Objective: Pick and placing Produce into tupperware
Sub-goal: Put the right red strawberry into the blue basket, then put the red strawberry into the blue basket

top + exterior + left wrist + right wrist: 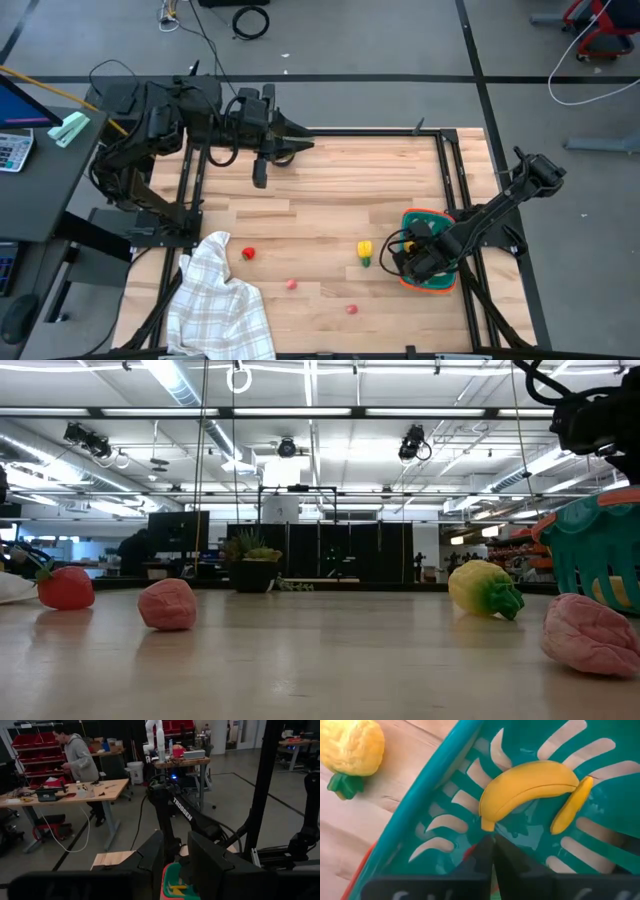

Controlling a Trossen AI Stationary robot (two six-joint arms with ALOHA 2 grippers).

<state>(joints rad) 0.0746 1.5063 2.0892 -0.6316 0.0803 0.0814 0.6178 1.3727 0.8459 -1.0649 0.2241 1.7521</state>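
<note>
- Your tupperware [432, 285] is a teal slatted tub with an orange rim, sitting near the counter's right edge; in the right wrist view its wall [445, 785] shows pale slots.
- Inside it you have a yellow banana [530, 785] lying on the slatted floor, with a smaller yellow piece [571, 805] touching its tip.
- Your right tool [492, 862] is down inside the tub, fingers pressed together, pinching nothing, just beside the banana.
- The yellow pepper [365, 251] with its green stem lies on the counter just left of the tub, apart from it; it also shows in the low view [483, 589].
- You have three small red and pink fruits out on the wood: one [248, 253] near the cloth, one [292, 284] mid-front, one [351, 309] further right.
- Your left tool [262, 172] hangs over the counter's far left part, well apart from the produce; fingers [150, 862] stand a little spread, holding nothing.
- The counter [340, 190] is pale wood planks in a dark frame; a white checked cloth [215, 300] is bunched at the front left corner.
- Beyond: a small potted plant [252, 565], grey floor with cables, a person [80, 760] at a workbench, red bins on shelves.
</note>
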